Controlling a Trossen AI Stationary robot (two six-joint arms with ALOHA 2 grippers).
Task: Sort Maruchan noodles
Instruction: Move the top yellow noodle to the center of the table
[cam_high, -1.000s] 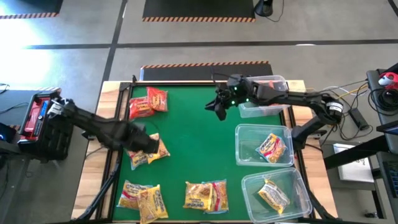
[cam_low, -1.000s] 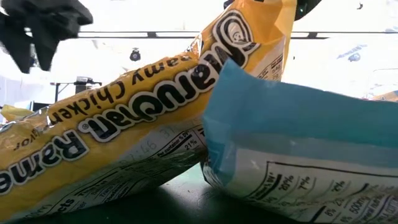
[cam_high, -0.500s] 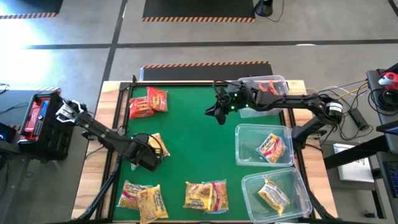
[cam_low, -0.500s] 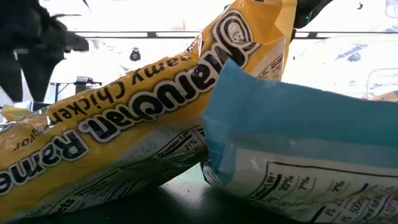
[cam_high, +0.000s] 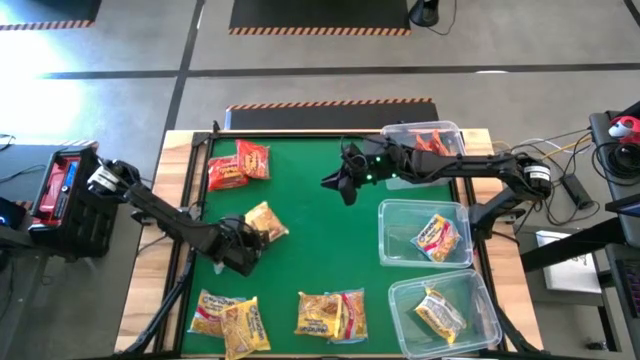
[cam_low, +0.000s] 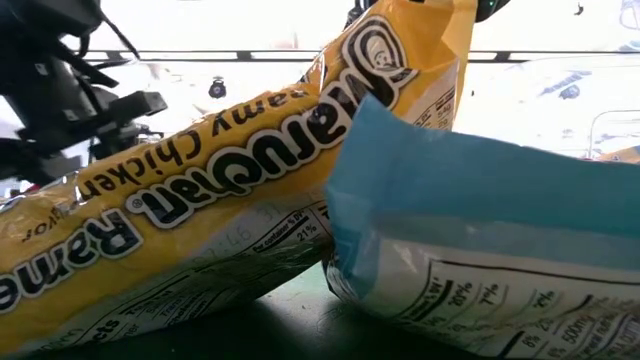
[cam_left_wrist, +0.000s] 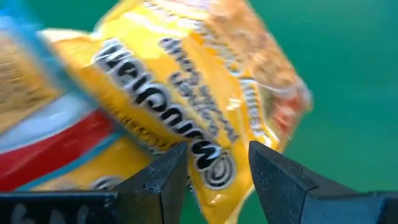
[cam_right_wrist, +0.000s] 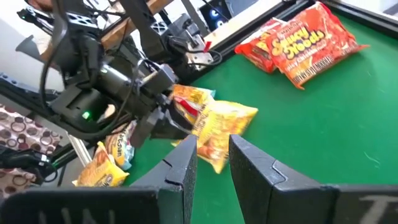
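A crinkly yellow plastic noodle packet (cam_high: 264, 222) lies by the left gripper (cam_high: 243, 247) near the green table's (cam_high: 310, 220) left side. The right gripper (cam_high: 338, 182) is held empty over the middle, fingers a little apart. Three clear plastic bins (cam_high: 398, 217) on the right already hold packets. Red packets (cam_high: 238, 164) and more yellow packets (cam_high: 228, 318) are left to be sorted

3 bins (cam_high: 424, 205) along table's (cam_high: 320, 250) right; noodle packets (cam_high: 325, 313) left and front.
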